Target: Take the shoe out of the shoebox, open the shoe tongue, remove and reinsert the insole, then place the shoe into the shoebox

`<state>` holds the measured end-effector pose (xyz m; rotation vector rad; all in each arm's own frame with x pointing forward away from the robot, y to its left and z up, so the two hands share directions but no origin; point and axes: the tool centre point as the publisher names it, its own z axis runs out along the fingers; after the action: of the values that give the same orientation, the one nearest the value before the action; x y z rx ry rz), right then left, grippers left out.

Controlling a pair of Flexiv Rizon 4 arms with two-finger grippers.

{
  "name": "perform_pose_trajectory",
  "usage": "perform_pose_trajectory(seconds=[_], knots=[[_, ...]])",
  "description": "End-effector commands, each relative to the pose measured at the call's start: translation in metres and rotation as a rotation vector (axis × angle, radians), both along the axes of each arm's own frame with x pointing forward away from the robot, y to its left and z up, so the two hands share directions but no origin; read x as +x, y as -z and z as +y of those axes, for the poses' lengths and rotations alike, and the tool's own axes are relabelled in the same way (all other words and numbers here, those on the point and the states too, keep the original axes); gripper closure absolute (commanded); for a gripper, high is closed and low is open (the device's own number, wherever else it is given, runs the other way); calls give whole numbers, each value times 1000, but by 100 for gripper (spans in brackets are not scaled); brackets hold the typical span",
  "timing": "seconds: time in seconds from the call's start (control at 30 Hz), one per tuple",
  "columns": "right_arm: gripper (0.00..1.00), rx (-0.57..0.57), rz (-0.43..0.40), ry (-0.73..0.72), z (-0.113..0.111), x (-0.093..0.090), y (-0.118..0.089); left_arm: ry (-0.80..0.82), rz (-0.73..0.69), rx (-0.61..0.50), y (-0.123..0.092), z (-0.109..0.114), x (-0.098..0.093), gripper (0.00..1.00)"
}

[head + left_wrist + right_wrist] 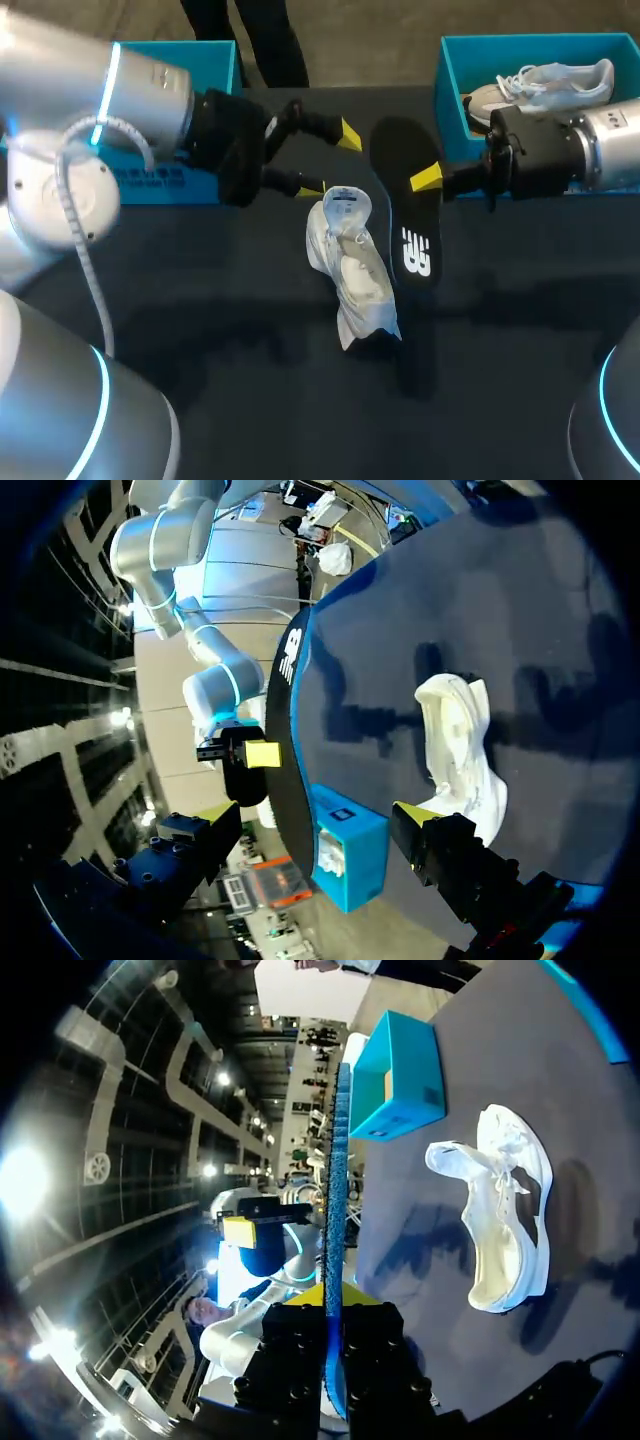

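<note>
Insole is out of the shoe and clamped in my right tool, left tool spread empty; I judge reinsertion and boxing remain.

A white logo marks the black insole; the label on the shoe tongue is unreadable.

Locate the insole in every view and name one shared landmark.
Head view: insole right of the white shoe, in the right hand.
Left wrist view: insole edge-on, beside the white shoe.
Right wrist view: insole edge-on in the right hand, beside the white shoe.
Landmark: white shoe.
</note>
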<state>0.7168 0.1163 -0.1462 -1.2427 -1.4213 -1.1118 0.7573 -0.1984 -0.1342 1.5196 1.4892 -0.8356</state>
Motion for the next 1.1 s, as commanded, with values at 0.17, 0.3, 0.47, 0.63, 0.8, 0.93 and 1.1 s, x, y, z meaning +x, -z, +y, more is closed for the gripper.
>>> perform_pose_trajectory(seconds=[0.17,0.3,0.47,0.63,0.8,0.93,1.1], knots=[[100,2,4,-19,14,-4,-1,2,-34,-493,11,-16,-8,0],[100,15,7,-23,20,-8,0,2,-84,-570,12,-23,-11,0],[100,11,19,-28,24,-13,2,-3,-84,-572,14,-30,-13,0],[100,12,20,-23,24,-15,2,-10,-70,-591,12,-34,-15,0],[100,11,18,-21,26,-17,2,-8,-59,-599,11,-36,-21,0],[100,15,22,-26,29,-18,5,-18,-55,-597,11,-40,-20,0],[100,8,24,-29,31,-19,6,-31,-52,-584,12,-46,-17,0]])
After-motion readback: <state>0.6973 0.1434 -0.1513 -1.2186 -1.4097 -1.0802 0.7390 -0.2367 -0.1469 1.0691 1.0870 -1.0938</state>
